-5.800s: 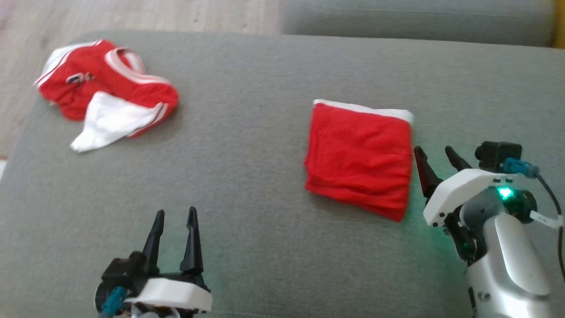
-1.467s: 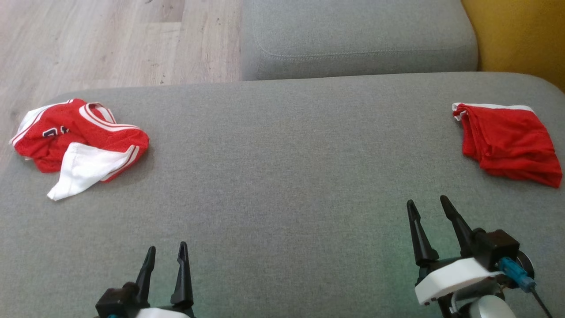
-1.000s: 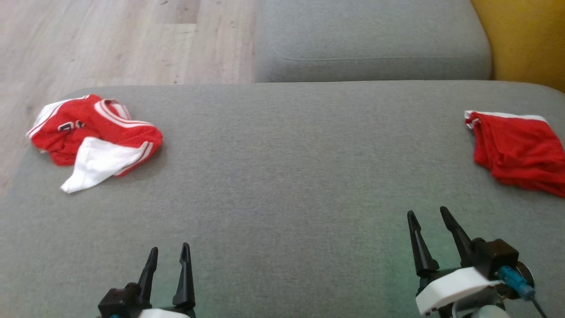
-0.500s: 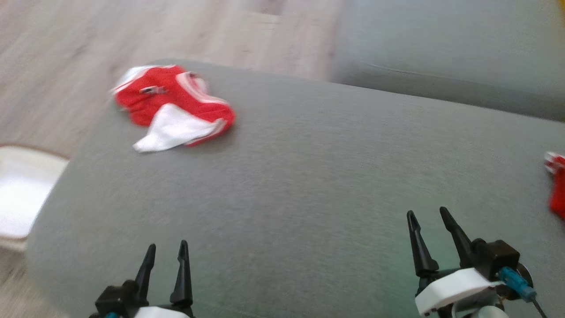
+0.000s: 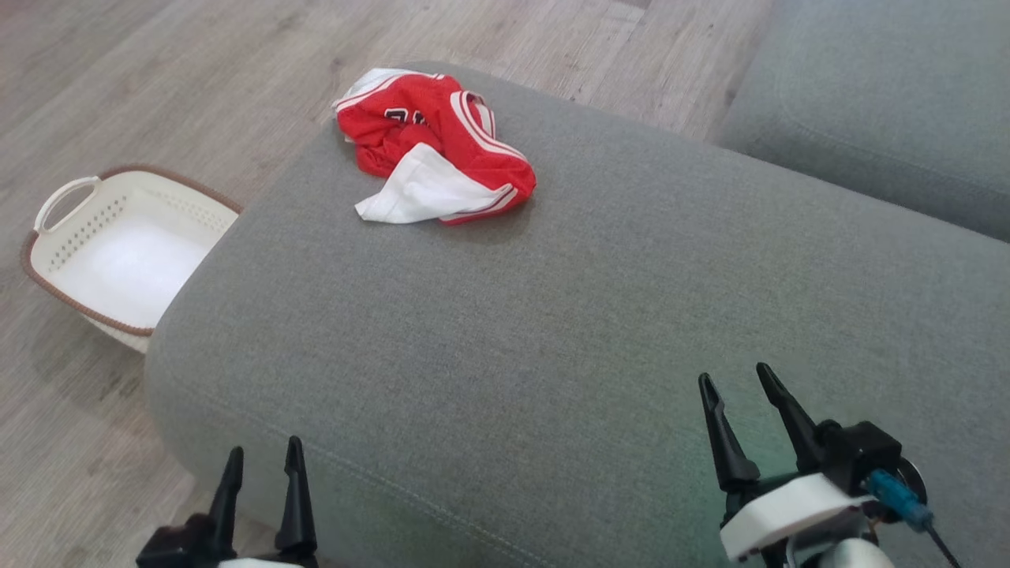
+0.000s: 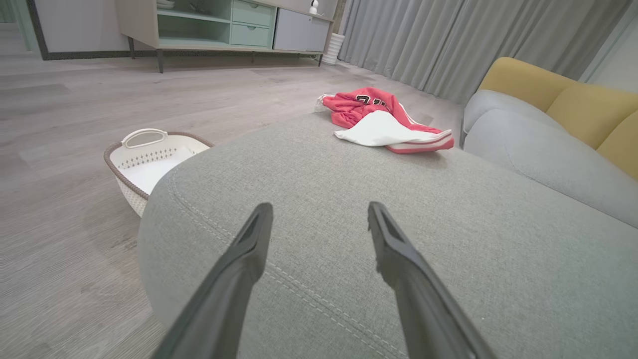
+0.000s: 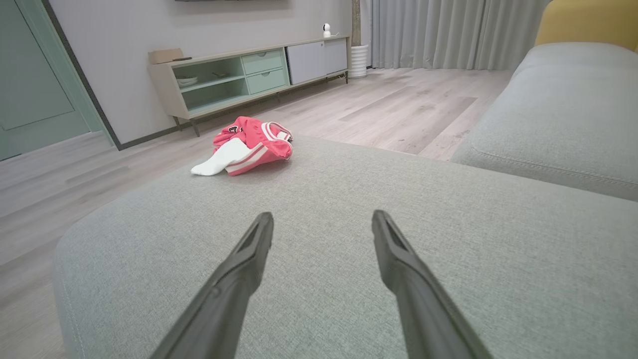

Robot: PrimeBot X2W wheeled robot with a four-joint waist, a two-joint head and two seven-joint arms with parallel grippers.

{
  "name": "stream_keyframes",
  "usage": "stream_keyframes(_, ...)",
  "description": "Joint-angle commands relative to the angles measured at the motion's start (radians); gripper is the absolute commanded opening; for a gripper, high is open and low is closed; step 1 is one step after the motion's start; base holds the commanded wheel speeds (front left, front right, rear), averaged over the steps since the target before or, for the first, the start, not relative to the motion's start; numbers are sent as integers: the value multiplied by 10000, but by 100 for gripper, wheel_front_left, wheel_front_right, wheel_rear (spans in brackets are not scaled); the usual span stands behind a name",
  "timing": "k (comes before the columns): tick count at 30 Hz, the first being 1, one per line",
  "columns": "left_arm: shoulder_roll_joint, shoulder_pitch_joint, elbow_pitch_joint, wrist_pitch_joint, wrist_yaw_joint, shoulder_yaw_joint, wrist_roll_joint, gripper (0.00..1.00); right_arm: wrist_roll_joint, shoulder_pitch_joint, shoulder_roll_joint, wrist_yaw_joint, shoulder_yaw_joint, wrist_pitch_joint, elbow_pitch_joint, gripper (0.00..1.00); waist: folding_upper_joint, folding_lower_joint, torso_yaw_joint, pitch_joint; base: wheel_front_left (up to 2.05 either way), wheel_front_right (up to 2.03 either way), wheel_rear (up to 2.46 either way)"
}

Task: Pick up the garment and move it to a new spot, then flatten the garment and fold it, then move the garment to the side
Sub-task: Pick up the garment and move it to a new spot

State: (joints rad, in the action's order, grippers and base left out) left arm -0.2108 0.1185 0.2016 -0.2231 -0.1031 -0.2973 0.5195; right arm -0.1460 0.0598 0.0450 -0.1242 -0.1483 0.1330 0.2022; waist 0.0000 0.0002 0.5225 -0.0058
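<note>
step: I'd say step one is barely underway, since the garment (image 5: 434, 150) isn't picked up yet.
garment: a red and white jersey, all bunched up near the far corner of the grey cushion (image 5: 552, 331), with a white flap hanging out toward me.
left claw (image 5: 265, 446): fingers spread wide, holding nothing, sitting over the cushion's near left edge.
right claw (image 5: 732, 374): same deal, wide open and empty, well apart from the garment.
next move: probably a long reach forward, then coming down on a raised fold, pinching it and lifting it clear.
edges: the garment lies close to the rounded far edge, with wood floor (image 5: 158, 79) beyond it. I think a shove instead of a pinch could slide it off. A white basket (image 5: 59, 197) sits on the floor just beside the cushion.
open room: a big bare stretch of cushion between my claws and the garment looks good for flattening.
</note>
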Motion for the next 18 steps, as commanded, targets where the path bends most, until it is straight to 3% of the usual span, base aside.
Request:
stream_keyframes(1,-110,-393,-376,-152,-29,400,68,100,73,-571,53,-65,-225,17,-378,100,0,-2,-2,33,0,0,0)
stream_keyframes(6,-701,-891,-799,-49,-4,953,197,100,326,-698,53,-65,8,-133,-680,100,0,-2,-26,263,0,0,0)
stream_keyframes(10,-1695,-2021,-1662,449,83,1543,153,100,670,-854,53,-65,236,-318,-1121,100,0,-2,-404,725,0,0,0)
stream_keyframes(14,-2935,-3725,-2305,1241,843,1986,388,100,1024,-1152,53,-65,315,-511,-1746,100,0,-2,-1059,1417,0,0,0)
stream_keyframes(18,-3846,-5749,-2069,2147,1514,2304,867,100,1336,-1555,53,-65,297,-709,-2375,100,0,-2,-1793,2196,0,0,0)
